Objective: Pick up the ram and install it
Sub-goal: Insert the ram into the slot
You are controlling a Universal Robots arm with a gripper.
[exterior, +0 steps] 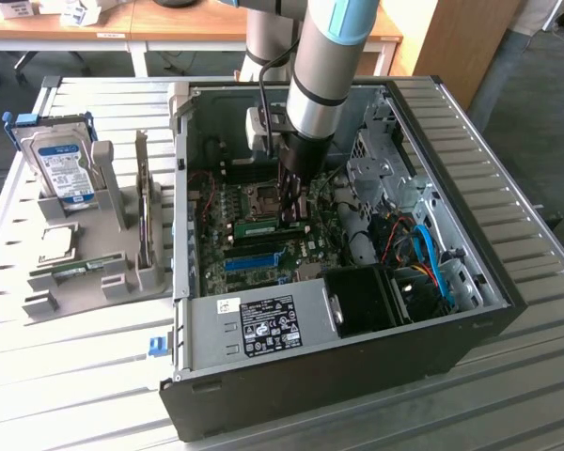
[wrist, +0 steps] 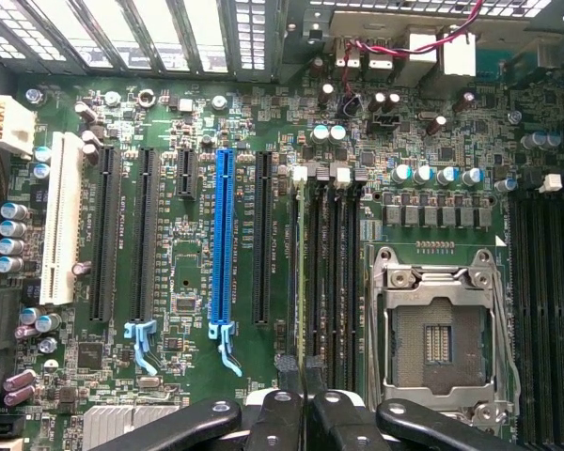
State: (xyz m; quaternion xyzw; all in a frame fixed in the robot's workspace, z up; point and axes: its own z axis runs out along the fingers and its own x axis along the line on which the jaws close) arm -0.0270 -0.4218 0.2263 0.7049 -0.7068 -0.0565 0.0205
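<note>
The ram [exterior: 257, 228] is a thin green stick standing on edge over the memory slots inside the open computer case [exterior: 183, 188]. In the wrist view the ram [wrist: 301, 272] shows edge-on as a narrow strip along a black slot beside the processor socket [wrist: 437, 334]. My gripper [exterior: 291, 221] reaches down into the case and is shut on the ram's upper edge. Its black fingers [wrist: 280, 418] press together on the strip, gripper [wrist: 305, 413]. Whether the stick is fully seated in the slot I cannot tell.
A long blue slot [wrist: 223, 244] lies a few slots from the ram. The power supply [exterior: 263, 324] and a cable bundle [exterior: 423, 254] crowd the case's near side. A grey holder [exterior: 122, 211] at the exterior view's left carries a hard drive [exterior: 64, 169] and a processor chip [exterior: 58, 242].
</note>
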